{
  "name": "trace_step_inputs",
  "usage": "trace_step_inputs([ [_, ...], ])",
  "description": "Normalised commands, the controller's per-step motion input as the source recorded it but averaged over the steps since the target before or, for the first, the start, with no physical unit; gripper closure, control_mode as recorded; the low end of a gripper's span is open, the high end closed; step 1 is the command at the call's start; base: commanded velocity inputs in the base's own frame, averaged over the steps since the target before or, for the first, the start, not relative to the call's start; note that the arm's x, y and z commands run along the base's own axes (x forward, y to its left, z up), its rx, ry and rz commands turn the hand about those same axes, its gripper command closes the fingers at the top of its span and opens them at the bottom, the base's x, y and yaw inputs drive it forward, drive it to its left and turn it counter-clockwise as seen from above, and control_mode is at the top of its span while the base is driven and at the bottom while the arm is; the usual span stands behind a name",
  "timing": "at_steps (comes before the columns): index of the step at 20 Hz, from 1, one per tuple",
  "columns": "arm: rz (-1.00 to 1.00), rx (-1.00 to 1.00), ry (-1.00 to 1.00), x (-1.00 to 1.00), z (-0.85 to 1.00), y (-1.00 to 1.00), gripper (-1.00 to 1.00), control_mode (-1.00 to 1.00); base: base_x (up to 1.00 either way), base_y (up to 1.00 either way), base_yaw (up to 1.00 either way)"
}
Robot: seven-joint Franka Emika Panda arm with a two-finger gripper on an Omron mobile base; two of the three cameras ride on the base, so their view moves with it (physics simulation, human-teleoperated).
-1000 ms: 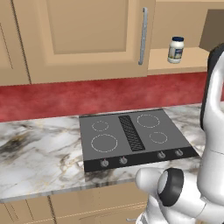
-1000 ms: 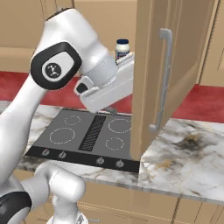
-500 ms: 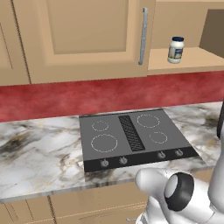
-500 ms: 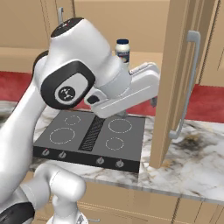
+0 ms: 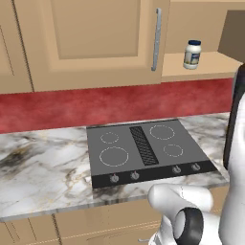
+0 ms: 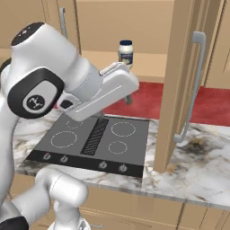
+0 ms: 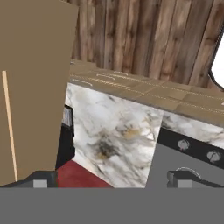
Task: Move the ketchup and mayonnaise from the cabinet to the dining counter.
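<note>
Wide apart, the jaws are holding nothing; in the hand view the two dark finger tips [image 7: 40, 180] are sitting far from each other at the bottom, so the gripper [image 7: 111, 180] is released. Between them the camera is looking at a marble worktop [image 7: 113, 140], a strip of red wall and one corner of the black cooktop [image 7: 192, 159] with two knobs. A tan cabinet door [image 7: 30, 87] is standing at the left.

The mayonnaise [image 5: 192, 54] is standing upright on the open shelf of the cabinet [image 5: 95, 43], near the shelf's front edge, just right of the closed door with the silver bar handle [image 5: 155, 39]. From the right base view the same white jar [image 6: 126, 53] with its dark blue lid is peeking out behind the white arm [image 6: 76, 90], which is reaching across in front of the shelf. The open door [image 6: 186, 81] is hanging at the right, over the worktop. The cooktop [image 5: 146, 153] is lying on the worktop below the shelf.
</note>
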Motion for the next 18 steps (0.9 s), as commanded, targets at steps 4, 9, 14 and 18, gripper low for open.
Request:
trace_step_inputs([
  [4, 0.11, -0.12, 0.01, 0.05, 0.08, 0.8, -1.0, -1.0, 0.0, 0.0, 0.0],
  [9, 0.34, -0.06, 0.08, 0.01, 0.05, 0.68, -1.0, -1.0, 0.0, 0.0, 0.0],
  [14, 0.55, -0.03, 0.15, -0.03, 0.08, 0.61, -1.0, -1.0, 0.0, 0.0, 0.0],
  [18, 0.65, -0.02, 0.17, -0.06, 0.12, 0.54, -1.0, -1.0, 0.0, 0.0, 0.0],
])
